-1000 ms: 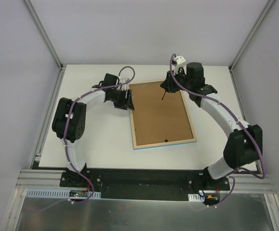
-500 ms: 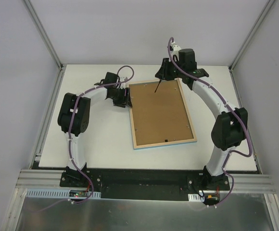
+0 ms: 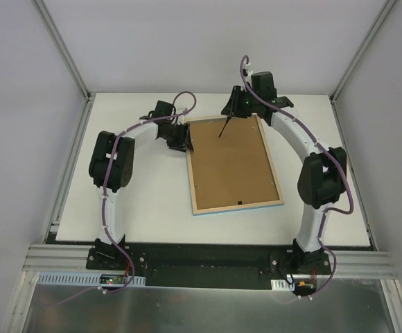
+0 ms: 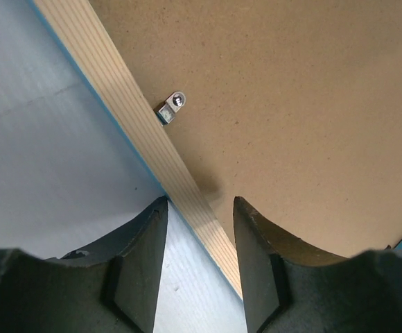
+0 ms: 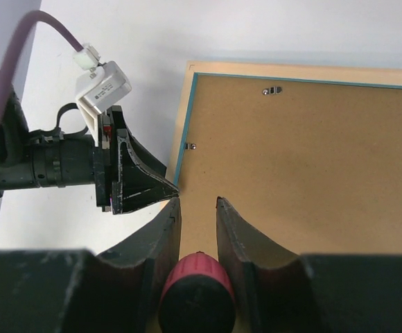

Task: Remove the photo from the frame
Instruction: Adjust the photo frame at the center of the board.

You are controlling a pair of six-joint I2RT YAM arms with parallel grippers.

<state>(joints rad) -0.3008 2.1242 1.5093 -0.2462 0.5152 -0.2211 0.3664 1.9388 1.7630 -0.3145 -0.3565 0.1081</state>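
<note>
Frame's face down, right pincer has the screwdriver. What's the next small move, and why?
Probably close the left pincer on the rim of the frame: its jaws straddle that rim with a gap, so the frame lies unheld. The right pincer holds the screwdriver over the backing board, well in from the rim.

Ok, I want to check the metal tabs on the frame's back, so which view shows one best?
The left wrist view: one metal tab sits large and sharp at the pale wood rim of the frame. The right wrist view shows two tabs as small specks; the top view barely resolves any.
</note>
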